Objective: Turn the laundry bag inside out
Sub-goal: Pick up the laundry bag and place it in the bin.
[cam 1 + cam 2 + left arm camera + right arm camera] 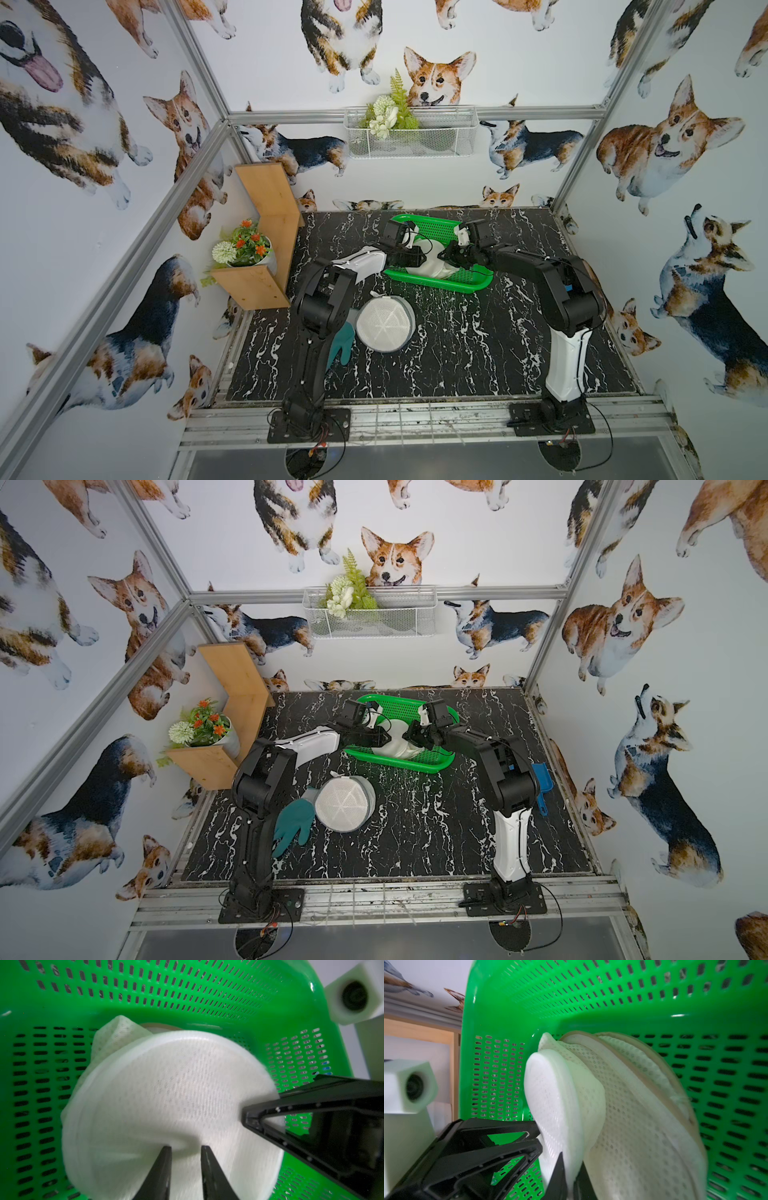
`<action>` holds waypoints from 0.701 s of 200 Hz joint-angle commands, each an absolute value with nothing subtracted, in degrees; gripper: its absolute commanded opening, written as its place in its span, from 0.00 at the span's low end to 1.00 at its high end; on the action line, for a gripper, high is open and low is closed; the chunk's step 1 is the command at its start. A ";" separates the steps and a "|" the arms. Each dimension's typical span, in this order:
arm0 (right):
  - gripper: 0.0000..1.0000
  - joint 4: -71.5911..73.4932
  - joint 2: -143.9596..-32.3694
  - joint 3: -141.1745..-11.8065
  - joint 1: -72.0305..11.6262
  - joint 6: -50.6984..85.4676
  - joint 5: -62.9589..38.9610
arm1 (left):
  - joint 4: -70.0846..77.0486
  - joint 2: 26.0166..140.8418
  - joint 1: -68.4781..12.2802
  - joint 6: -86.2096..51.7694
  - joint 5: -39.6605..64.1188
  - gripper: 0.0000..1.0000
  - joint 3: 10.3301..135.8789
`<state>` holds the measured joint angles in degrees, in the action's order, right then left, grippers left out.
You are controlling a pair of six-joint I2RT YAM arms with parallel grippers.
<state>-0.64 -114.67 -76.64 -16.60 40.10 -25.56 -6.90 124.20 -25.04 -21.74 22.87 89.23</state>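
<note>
The laundry bag [432, 268] is white mesh with a stiff round panel [176, 1095]. It stands on edge in the green perforated basket [440, 287] at the back of the table, as both top views show. My left gripper [186, 1148] comes from the left and is open in front of the panel's mesh. My right gripper [572, 1169] comes from the right and is shut on the panel's rim. The rest of the bag [643, 1126] hangs crumpled behind the panel. In a top view the two grippers [384, 737] [409, 735] nearly meet over the bag [395, 748].
A second round white mesh bag with a grey rim [384, 322] lies at the table's middle left, with a teal glove [293, 825] beside it. A blue scoop [542, 781] lies at the right edge. A wooden shelf with a flower pot [249, 253] stands at the left.
</note>
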 commanded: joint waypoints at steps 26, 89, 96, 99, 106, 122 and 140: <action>0.00 -3.27 -108.16 -79.78 -15.82 41.65 -22.96 | -2.47 112.95 -27.17 -13.04 9.79 0.37 88.58; 0.00 -17.71 -98.82 -90.07 -14.51 46.80 -16.27 | 22.61 91.51 -31.45 8.85 13.34 0.64 71.70; 0.00 -18.73 -97.68 -90.81 -14.42 47.22 -16.30 | 23.29 89.62 -32.37 13.56 15.19 0.65 70.13; 0.00 -19.08 -97.18 -91.06 -14.41 47.40 -16.19 | 22.99 88.96 -32.84 15.43 15.91 0.66 69.77; 0.00 -20.15 -96.08 -91.58 -14.37 47.87 -16.17 | 21.59 87.54 -33.73 20.44 17.50 0.68 69.39; 0.00 -21.84 -93.55 -92.02 -14.21 49.01 -16.63 | 15.95 85.71 -35.83 29.85 17.64 0.72 70.45; 0.00 -23.25 -90.78 -91.93 -14.24 50.15 -17.75 | 11.49 85.00 -37.75 36.64 15.46 0.76 72.52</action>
<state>-19.00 -93.49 -91.48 -14.24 47.75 -16.99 15.88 85.91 -36.01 20.32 15.46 70.74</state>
